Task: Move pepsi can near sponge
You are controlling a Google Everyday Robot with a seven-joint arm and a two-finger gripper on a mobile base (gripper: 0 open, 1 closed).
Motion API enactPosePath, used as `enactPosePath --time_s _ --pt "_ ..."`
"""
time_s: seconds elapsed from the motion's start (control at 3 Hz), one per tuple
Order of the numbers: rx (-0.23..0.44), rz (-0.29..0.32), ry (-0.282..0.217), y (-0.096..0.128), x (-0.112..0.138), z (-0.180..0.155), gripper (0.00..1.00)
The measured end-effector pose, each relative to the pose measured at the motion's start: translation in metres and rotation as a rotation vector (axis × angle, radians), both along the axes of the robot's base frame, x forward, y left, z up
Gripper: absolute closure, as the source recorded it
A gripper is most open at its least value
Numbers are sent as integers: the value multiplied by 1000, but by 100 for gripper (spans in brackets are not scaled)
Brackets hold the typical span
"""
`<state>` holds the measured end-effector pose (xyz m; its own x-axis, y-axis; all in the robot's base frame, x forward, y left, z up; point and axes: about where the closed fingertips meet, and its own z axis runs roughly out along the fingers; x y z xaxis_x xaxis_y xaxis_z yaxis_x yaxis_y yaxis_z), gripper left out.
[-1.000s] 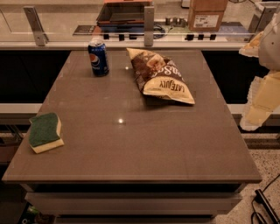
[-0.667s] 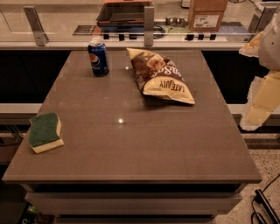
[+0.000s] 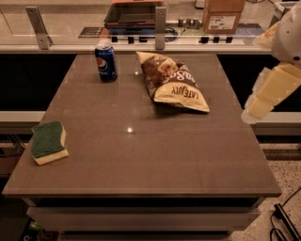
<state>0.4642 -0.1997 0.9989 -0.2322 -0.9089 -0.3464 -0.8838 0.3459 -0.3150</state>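
Only the arm has shifted since a second ago: the pepsi can (image 3: 106,62), the sponge (image 3: 48,142) and the chip bag (image 3: 174,82) sit where they did, and the arm (image 3: 289,33) stays off the right side of the worktop (image 3: 141,160).

The can stands upright at the far left of the worktop, with its round red-white-blue logo facing me. The bag lies flat just to its right, not touching it, and its lettering reads "LATE JULY" upside down from my side. The sponge lies green side up at the near left edge, well apart from the can.

A cardboard box (image 3: 223,14) on the far counter carries a white label I cannot read.

The pincer (image 3: 264,98) hangs beyond the worktop's right edge, above floor level. The frame edge cuts off the arm, and the pincer is spread.
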Motion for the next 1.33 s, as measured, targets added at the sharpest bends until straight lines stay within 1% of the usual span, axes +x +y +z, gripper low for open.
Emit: enactPosePath --time_s 0.33,0.67,1.0,1.33 --pt "178 -7 -74 16 28 6 0" --pt "362 11 -133 46 53 21 0" --pt "514 17 -178 86 79 34 0" --pt "553 -14 -202 123 95 46 0"
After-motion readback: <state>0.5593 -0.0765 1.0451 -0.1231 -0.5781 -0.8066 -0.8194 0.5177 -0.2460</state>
